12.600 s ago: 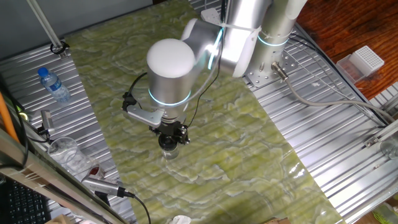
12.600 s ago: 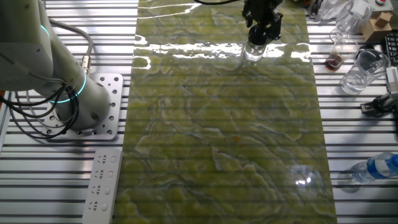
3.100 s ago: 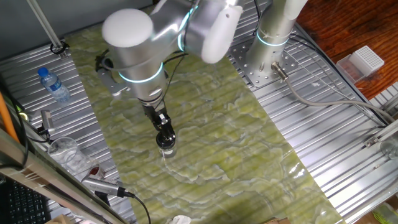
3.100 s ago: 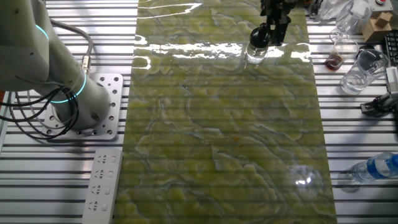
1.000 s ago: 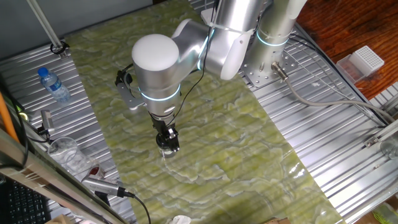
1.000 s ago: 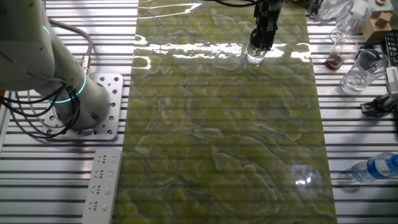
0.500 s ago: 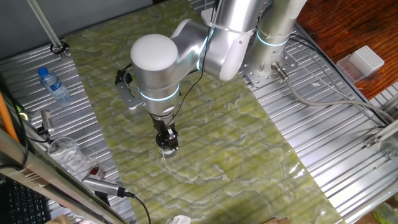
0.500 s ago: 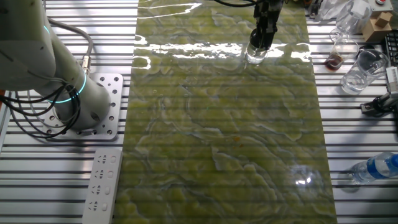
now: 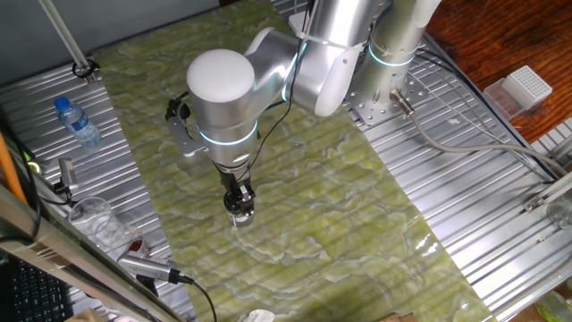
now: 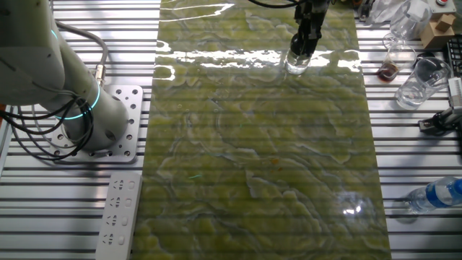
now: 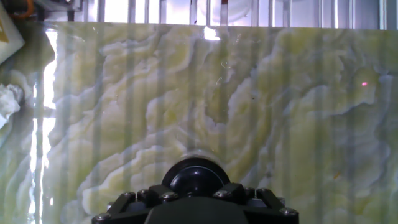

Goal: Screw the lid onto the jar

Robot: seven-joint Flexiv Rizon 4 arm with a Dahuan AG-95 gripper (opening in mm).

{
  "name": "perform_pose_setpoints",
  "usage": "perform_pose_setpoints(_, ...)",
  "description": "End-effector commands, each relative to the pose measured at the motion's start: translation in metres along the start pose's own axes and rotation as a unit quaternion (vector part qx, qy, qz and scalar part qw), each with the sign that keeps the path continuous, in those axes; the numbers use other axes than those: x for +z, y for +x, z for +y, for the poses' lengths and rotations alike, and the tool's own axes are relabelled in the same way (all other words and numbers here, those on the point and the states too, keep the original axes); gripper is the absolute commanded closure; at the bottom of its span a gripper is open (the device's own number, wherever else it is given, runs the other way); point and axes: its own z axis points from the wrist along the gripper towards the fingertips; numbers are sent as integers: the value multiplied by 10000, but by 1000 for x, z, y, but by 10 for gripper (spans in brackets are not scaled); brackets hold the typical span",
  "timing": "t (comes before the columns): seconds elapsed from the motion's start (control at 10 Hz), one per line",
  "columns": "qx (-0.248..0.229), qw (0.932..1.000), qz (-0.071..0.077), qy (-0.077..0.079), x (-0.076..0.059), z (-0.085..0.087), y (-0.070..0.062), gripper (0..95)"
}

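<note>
The small clear jar (image 9: 239, 217) stands upright on the green marbled mat (image 9: 304, 206), near the mat's edge in the other fixed view (image 10: 295, 66). The black glossy lid (image 11: 196, 175) sits on top of it. My gripper (image 9: 238, 199) points straight down over the jar, and its fingers are closed on the lid from both sides. From the hand view, the gripper (image 11: 196, 194) fills the bottom edge and the round lid shows just beyond it. The jar's glass is mostly hidden under the lid there.
A water bottle with a blue cap (image 9: 79, 123) and a thin plastic cup (image 9: 94, 219) lie on the metal slats beside the mat. The arm's base (image 10: 94, 123) and a power strip (image 10: 119, 213) sit on the opposite side. A crumpled white tissue (image 11: 7, 102) shows at the mat's edge.
Since three seconds ago the hand has swung round above the jar while staying on the lid. Over the last second almost nothing has moved.
</note>
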Motion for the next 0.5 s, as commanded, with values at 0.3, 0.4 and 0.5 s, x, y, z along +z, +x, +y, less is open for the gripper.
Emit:
perform_pose_setpoints(0.3, 617, 9981, -25, -39, 4, -1, -1, 950)
perform_pose_setpoints(0.4, 693, 9976, -50, -34, 6, -2, -2, 950)
perform_pose_setpoints(0.5, 805, 9967, -53, -39, 7, -3, -3, 950)
